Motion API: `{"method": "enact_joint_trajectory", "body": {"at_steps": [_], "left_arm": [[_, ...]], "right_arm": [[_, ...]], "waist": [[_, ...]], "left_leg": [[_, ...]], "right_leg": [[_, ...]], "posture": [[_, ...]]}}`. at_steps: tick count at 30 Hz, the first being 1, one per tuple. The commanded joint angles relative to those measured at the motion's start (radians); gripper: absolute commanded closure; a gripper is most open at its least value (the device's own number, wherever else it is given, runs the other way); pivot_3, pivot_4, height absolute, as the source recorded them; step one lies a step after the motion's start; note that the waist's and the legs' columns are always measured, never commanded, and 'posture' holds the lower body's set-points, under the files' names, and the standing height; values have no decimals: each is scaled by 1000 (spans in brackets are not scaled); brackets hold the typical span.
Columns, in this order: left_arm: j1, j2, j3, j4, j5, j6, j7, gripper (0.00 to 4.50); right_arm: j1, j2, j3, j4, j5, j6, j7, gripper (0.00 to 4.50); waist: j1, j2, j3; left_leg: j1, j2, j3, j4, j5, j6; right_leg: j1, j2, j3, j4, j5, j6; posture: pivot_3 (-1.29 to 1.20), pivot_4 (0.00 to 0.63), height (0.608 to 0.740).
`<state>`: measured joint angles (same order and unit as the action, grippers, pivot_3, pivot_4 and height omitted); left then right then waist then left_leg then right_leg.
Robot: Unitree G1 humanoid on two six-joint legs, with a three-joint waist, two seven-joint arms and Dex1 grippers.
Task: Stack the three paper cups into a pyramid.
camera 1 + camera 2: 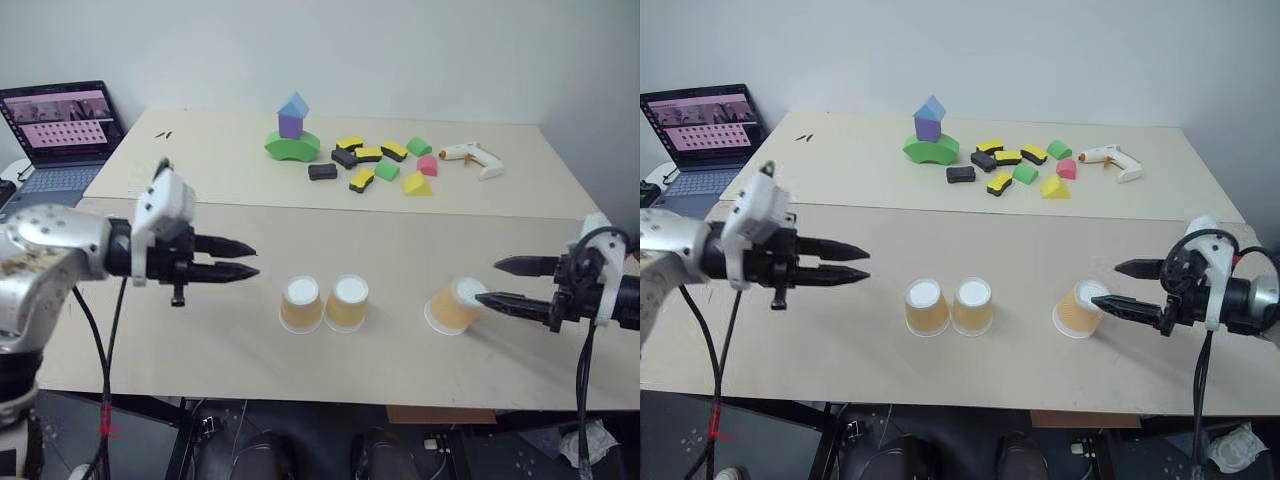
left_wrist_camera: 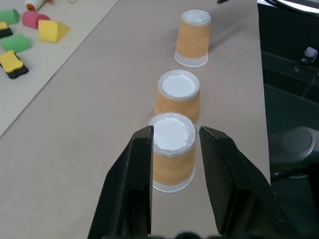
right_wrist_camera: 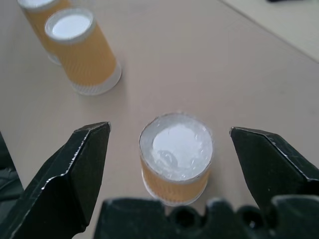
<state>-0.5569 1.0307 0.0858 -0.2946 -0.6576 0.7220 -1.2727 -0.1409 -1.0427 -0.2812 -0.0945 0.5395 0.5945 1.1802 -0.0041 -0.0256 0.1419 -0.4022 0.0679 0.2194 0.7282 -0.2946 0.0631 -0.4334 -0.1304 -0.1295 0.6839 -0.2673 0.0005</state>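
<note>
All three paper cups stand base-up on the near half of the table. Two of them [image 1: 301, 303] [image 1: 347, 301] are side by side in the middle. The third cup [image 1: 453, 306] stands apart to their right. My right gripper [image 1: 490, 281] is open wide just right of that cup. In the right wrist view the cup [image 3: 175, 154] sits between the spread fingers [image 3: 75, 169], untouched. My left gripper [image 1: 256, 260] hovers above the table left of the pair, open and empty, pointing at them.
A blue-purple-green block tower [image 1: 292, 128] and scattered foam blocks [image 1: 380, 165] lie on the far table half. A white glue gun [image 1: 472, 157] lies right of them. An open laptop [image 1: 62, 130] sits at the far left.
</note>
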Motion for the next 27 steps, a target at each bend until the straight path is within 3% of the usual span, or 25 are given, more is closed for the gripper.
{"method": "enact_joint_trajectory", "body": {"at_steps": [1,9,27], "left_arm": [[-32,-1,-19,10,15,-25,-13,2981],[-46,-14,-24,11,14,-21,4,2981],[-29,-19,-24,3,26,-27,14,2981]], "right_arm": [[-28,11,52,88,-61,-86,23,0],[-126,52,123,223,-124,-161,28,0],[-194,113,152,115,-94,-84,5,0]], "waist": [[0,0,0],[-8,0,0],[-8,1,0]], "left_leg": [[-1,0,0,0,0,0],[-2,0,1,1,0,0],[-3,0,1,1,0,0]], "right_leg": [[-1,0,0,0,0,0],[-3,0,1,1,0,0],[-4,0,1,2,0,0]], "posture": [[0,150,703],[0,150,703],[0,150,703]]}}
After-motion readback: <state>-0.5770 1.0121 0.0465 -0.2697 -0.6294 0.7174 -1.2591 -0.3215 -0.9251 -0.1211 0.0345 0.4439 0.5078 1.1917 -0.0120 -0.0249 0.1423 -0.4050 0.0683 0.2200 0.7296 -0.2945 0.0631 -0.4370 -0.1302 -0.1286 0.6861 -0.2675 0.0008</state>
